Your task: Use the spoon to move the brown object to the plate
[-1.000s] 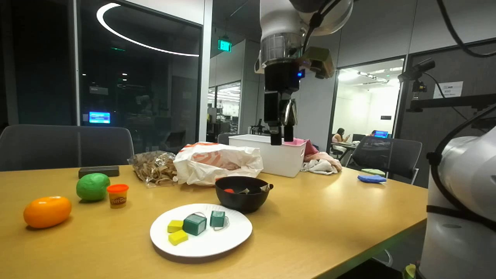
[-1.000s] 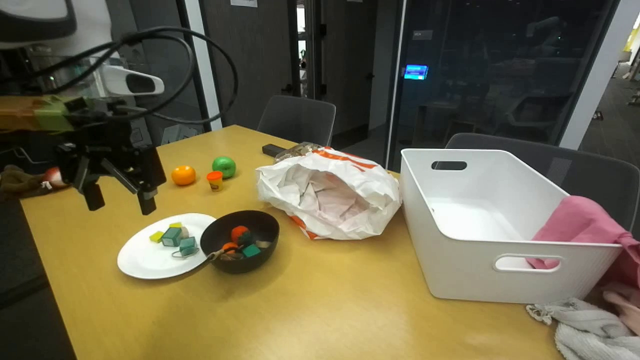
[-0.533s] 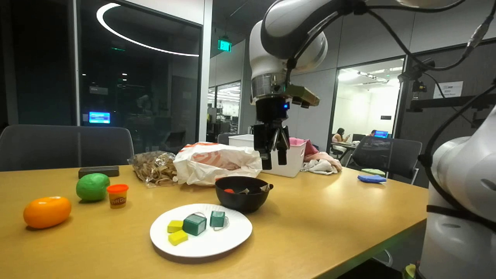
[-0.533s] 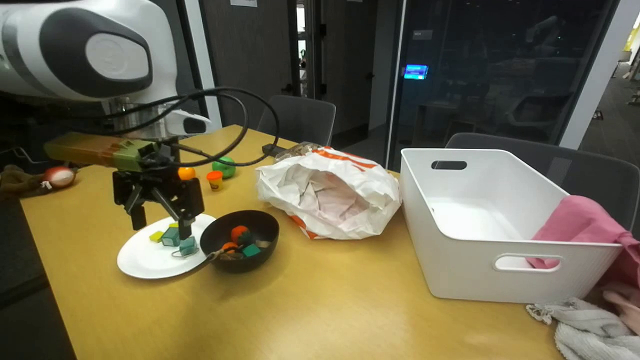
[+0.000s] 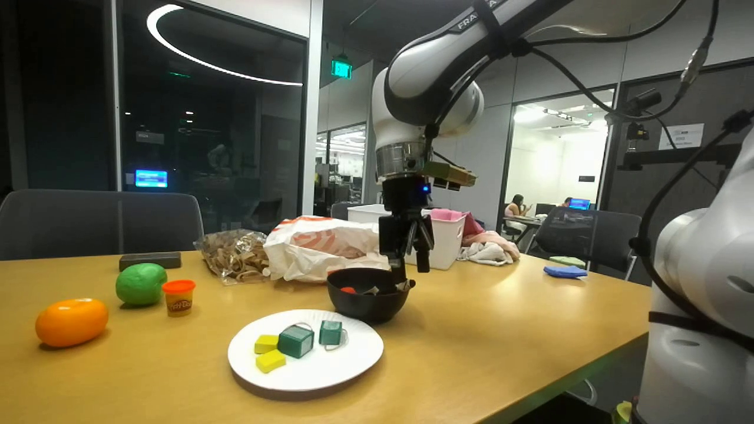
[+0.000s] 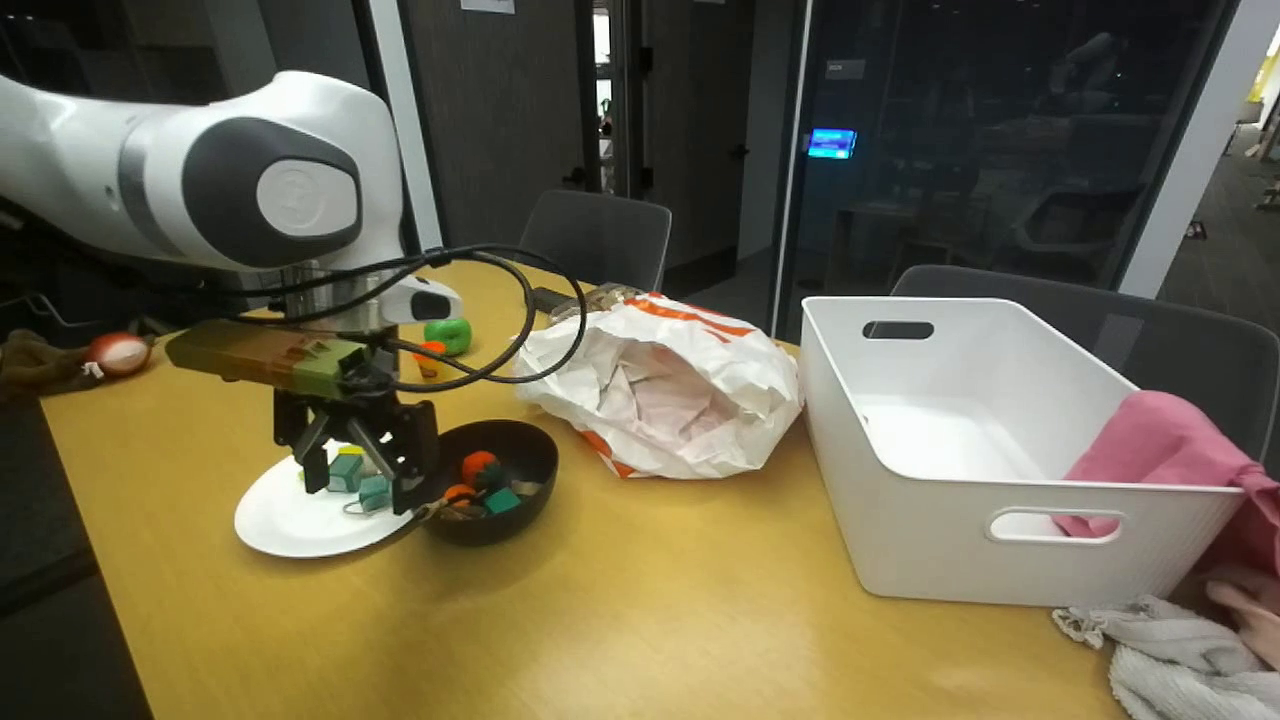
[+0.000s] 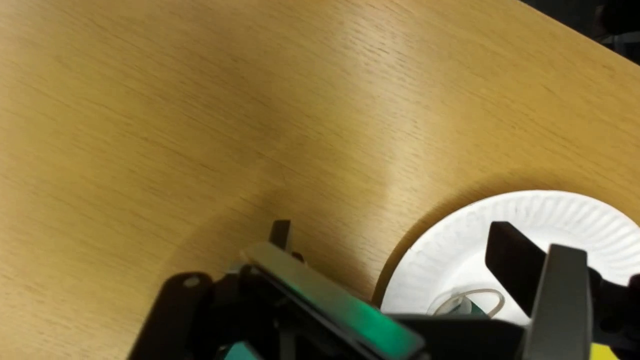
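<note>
Yellow wooden table [image 5: 506,341]: stretches before dark glass walls [image 5: 212,129] and grey mesh chairs [image 5: 100,221].
Glossy orange round object [image 5: 72,323]: sits near a green ball [image 5: 141,284] and an orange-lidded tub [image 5: 179,303].
Flat round white plate [image 5: 330,368]: carries 2 teal cubes [image 5: 296,341] and 2 small yellow blocks [image 5: 270,361].
Small dark round bowl [image 5: 368,306]: sits just beside the plate, holds orange-red rounded pieces [image 6: 480,467] and a teal block [image 6: 503,501].
Tan and brown pieces [image 6: 525,488]: lie among these in the bowl, appear too small to tell apart.
Slim dark long-handled spoon [image 6: 437,507]: leans in the bowl, pokes over the rim with the handle.
Black 2-finger gripper [image 5: 411,271]: hangs pointing down near the bowl's rim and the spoon, with fingers [image 7: 517,265] wide apart; cannot tell whether touching either.
Crumpled white plastic bag [image 6: 660,400]: lies near the bowl, beside a white plastic bin [image 6: 930,550] holding pink cloth [image 6: 1150,440].
</note>
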